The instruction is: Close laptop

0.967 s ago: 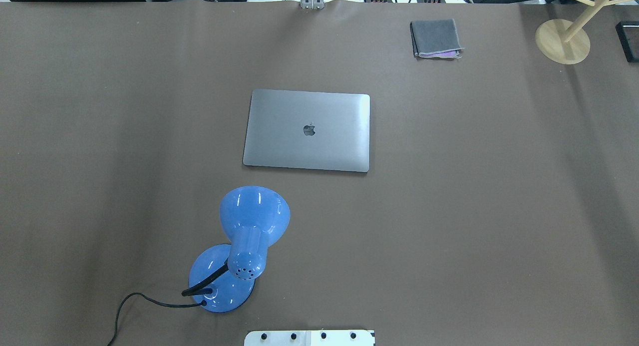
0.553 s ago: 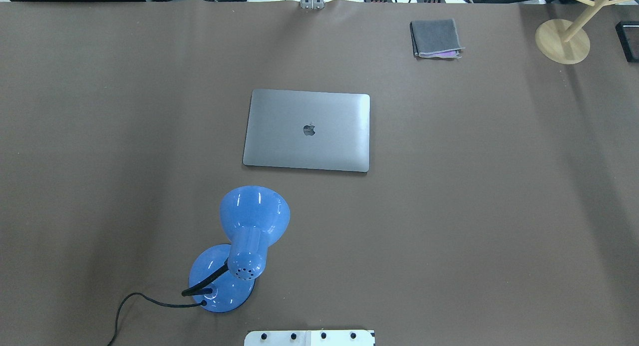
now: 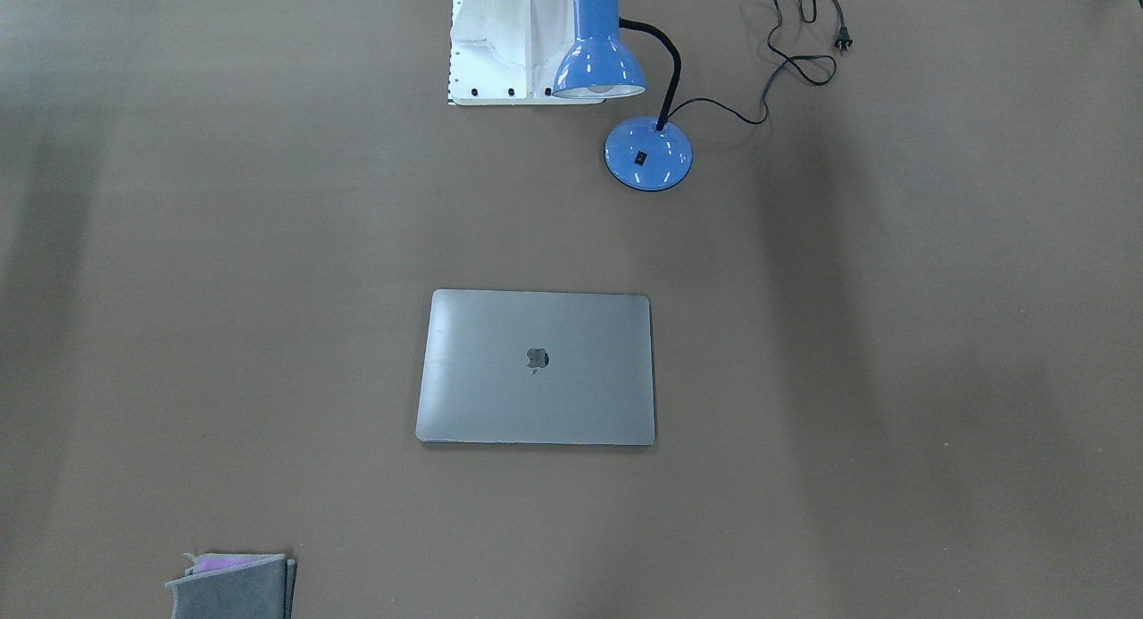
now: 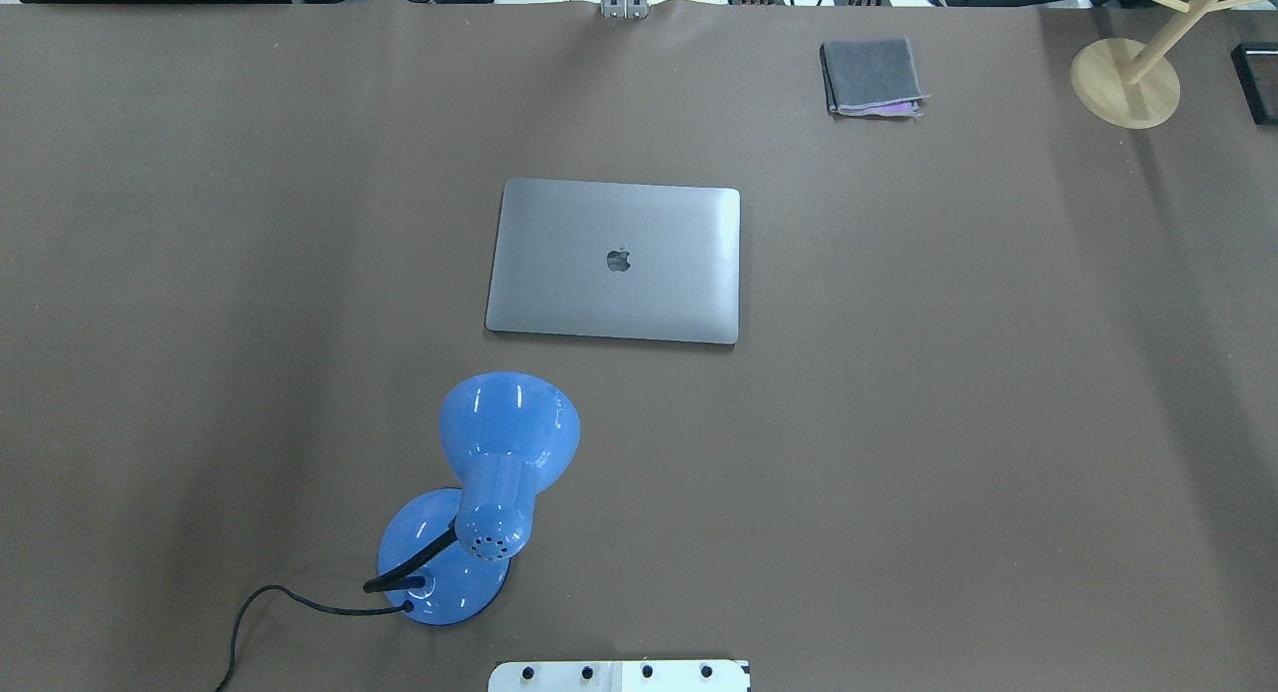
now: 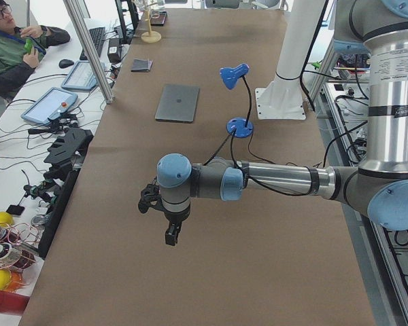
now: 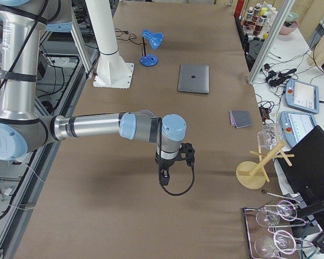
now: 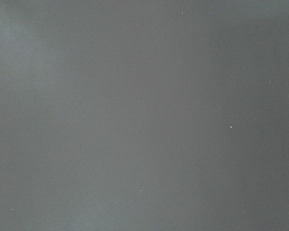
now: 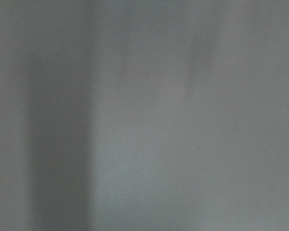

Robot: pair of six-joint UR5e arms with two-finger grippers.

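Note:
The space-grey laptop lies shut and flat in the middle of the brown table, its dark apple logo facing up; it also shows in the front view and both side views. Keys and screen are hidden under the lid. My left gripper hangs over the table's left end, far from the laptop. My right gripper hangs over the right end, equally far. Both show only in side views, so I cannot tell if they are open or shut. The wrist views show only bare table.
A blue desk lamp with a black cord stands between the robot base and the laptop. A folded grey cloth lies at the far right. A wooden stand is at the far right corner. A person sits beyond the table.

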